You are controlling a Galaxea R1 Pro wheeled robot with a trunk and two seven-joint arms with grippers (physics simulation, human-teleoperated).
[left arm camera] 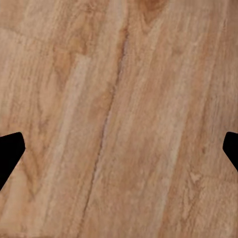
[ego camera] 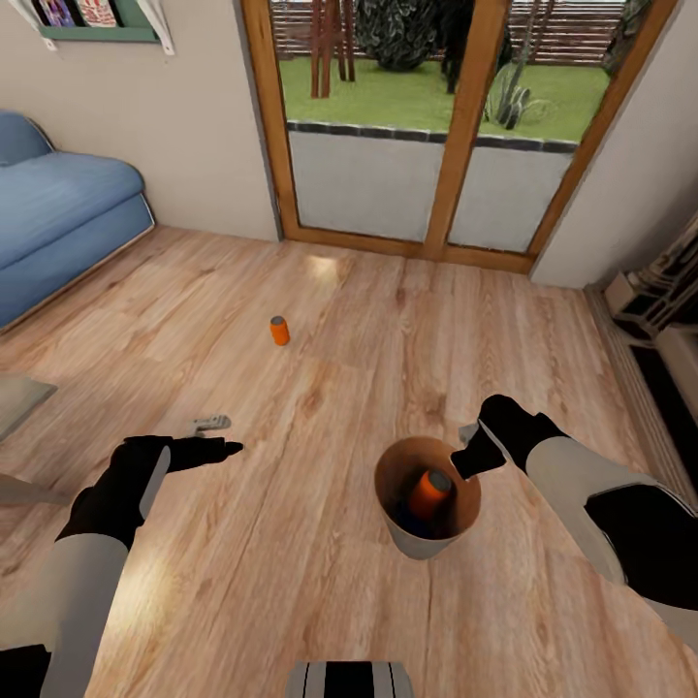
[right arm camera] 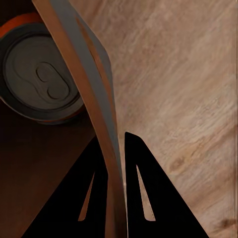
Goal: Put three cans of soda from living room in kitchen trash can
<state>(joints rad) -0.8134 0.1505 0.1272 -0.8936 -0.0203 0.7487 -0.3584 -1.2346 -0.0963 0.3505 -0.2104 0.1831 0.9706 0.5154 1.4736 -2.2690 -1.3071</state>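
Bin [ego camera: 427, 543] held up above your wood floor [ego camera: 320, 543], rim clamped in your right gripper [right arm camera: 115, 144], one finger inside, one outside, an orange can [ego camera: 428, 492] leaning within it, another can [ego camera: 279, 331] upright nearer the glass doors [ego camera: 427, 126], your left gripper [left arm camera: 119, 148] spread wide over bare planks.

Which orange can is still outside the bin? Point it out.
The orange can on the floor, standing alone on the planks towards the glass doors. The other orange can already leans inside the bin held by the right gripper.
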